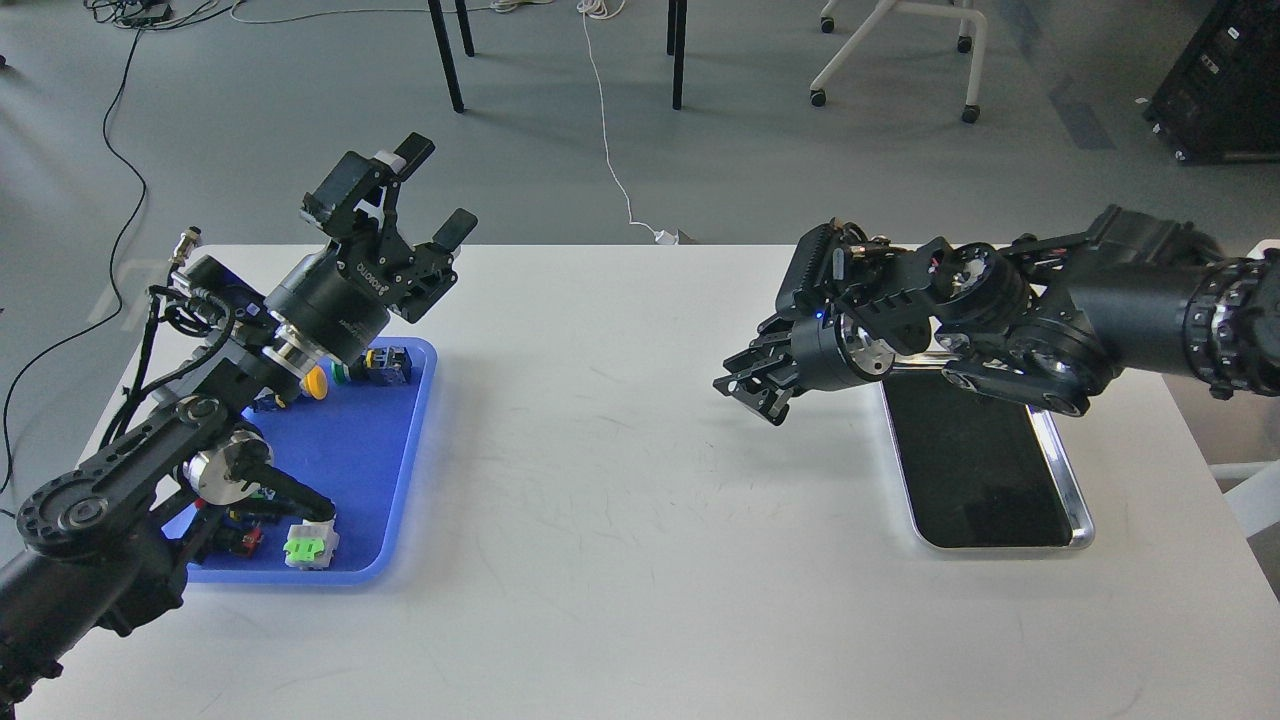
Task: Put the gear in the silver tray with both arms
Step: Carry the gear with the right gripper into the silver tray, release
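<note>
The silver tray [1079,534] lies at the right of the white table, and its dark floor shows nothing in it. My right arm reaches over the tray's far end. My right gripper [755,388] hangs just left of that end, above the table, pointing left and down. It is dark and nearly closed, and I cannot tell whether it holds anything. My left gripper [437,190] is open and empty, raised above the far end of the blue tray [350,450]. I cannot make out a gear anywhere.
The blue tray at the left holds several small parts, among them a yellow-capped button [316,382], a black switch [391,365] and a green-and-white block [310,548]. My left arm covers part of it. Table legs and a chair stand on the floor beyond.
</note>
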Action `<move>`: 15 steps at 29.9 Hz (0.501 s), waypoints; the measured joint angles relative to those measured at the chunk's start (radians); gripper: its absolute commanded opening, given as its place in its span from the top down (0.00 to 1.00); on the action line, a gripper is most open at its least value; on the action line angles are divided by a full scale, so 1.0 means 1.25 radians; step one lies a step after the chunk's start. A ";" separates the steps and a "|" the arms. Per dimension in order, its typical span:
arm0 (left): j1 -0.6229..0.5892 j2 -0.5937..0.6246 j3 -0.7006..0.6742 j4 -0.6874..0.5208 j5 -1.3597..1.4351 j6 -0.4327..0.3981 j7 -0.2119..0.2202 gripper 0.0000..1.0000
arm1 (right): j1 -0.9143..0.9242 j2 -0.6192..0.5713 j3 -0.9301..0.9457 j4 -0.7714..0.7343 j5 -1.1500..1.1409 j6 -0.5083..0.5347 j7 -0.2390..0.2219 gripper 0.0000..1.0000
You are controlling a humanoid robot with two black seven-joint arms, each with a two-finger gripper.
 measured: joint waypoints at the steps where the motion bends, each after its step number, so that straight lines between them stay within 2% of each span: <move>1: 0.000 0.000 0.000 -0.001 0.000 0.000 0.000 0.02 | 0.004 -0.031 -0.001 0.012 -0.007 0.001 0.000 0.82; 8: 0.000 -0.002 0.002 -0.002 0.000 0.000 0.000 0.02 | -0.041 -0.218 -0.004 0.041 -0.094 0.002 0.000 0.81; 15: 0.001 -0.006 0.004 -0.004 0.000 0.000 0.000 0.02 | -0.141 -0.293 -0.001 0.040 -0.100 -0.004 0.000 0.76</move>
